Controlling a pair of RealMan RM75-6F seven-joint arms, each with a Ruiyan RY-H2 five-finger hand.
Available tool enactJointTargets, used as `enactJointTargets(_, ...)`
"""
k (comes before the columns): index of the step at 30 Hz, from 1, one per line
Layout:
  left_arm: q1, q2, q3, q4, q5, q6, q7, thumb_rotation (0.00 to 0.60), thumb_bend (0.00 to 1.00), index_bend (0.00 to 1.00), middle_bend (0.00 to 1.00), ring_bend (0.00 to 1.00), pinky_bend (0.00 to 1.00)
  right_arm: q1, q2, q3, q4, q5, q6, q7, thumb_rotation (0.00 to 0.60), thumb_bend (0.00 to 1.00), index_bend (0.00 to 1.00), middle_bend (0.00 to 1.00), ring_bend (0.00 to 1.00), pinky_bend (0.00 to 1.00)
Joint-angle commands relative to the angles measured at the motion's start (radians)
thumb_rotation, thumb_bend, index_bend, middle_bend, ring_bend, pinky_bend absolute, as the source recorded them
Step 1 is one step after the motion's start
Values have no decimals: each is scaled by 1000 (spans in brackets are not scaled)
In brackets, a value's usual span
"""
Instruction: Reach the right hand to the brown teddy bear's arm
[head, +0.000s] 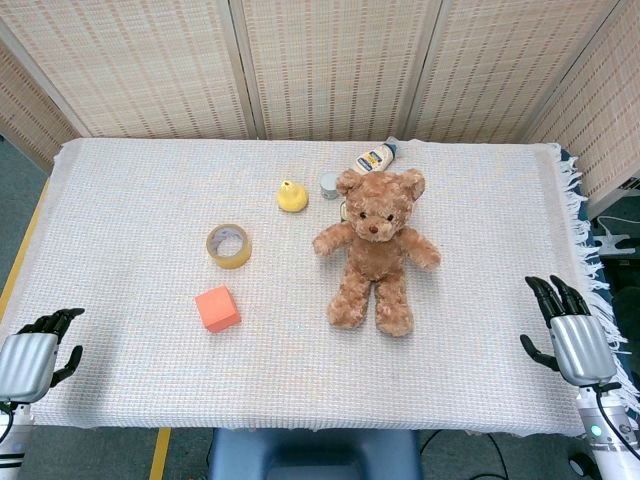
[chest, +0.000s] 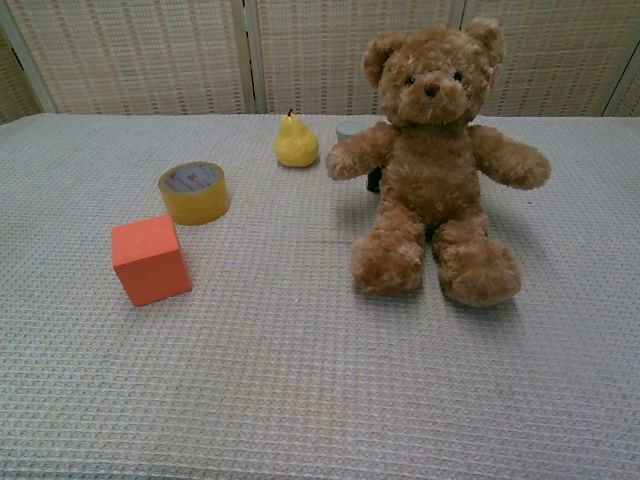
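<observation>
The brown teddy bear (head: 376, 245) (chest: 433, 160) sits upright near the middle of the cloth-covered table, both arms spread out. Its arm toward my right side (head: 422, 250) (chest: 511, 160) sticks out over the cloth. My right hand (head: 568, 330) hovers at the table's near right edge, fingers apart and empty, well away from the bear. At the near left corner my left hand (head: 35, 350) holds nothing, fingers slightly curled. Neither hand shows in the chest view.
An orange cube (head: 217, 308) (chest: 150, 259), a roll of yellow tape (head: 229, 245) (chest: 194, 191) and a yellow toy pear (head: 292, 196) (chest: 296, 141) lie left of the bear. A bottle (head: 375, 156) and small jar (head: 329, 185) sit behind it. The cloth's fringe (head: 590, 260) hangs at the right edge.
</observation>
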Motion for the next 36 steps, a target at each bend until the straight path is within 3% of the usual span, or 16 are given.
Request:
enactJointTargets(1,0,1,0,-7,-1,1,-1,600,398,235,274,317,492,-2,1,-3,2,-2,3,2,600,197,0,86,0,120)
enactJointTargets(8,1,2,3,-12,8,5,4,600,398,235,275,316,492,-3,6,0,1,1,6,15,600,197,0,86,0,120)
enactJointTargets(12,2,1,6,0,28,21,0,600,397,235,276,317,493,-2,-33,29,32,3,50,-11,600,197,16,86,0,123)
enactJointTargets(15,3,3,8,-4,36,27,-16,600,397,235,280,317,493,1,-114,65,121,-15,128,-25,600,197,103,160,6,210)
enactJointTargets(19,11,15,14,-9,50,41,-39,600,397,235,284,316,493,20,-194,90,227,-8,144,-16,600,198,163,252,62,306)
enactJointTargets(24,17,21,12,-18,59,59,-67,600,396,235,287,317,492,83,-265,122,358,0,101,-42,600,196,156,266,68,305)
enactJointTargets(29,11,20,12,-14,47,37,-64,600,396,235,290,316,493,150,-302,148,411,10,42,-72,600,196,149,265,69,297)
enactJointTargets(36,10,28,11,-21,35,26,-71,600,397,235,293,317,493,208,-353,121,435,-11,-22,-99,600,124,154,263,68,252)
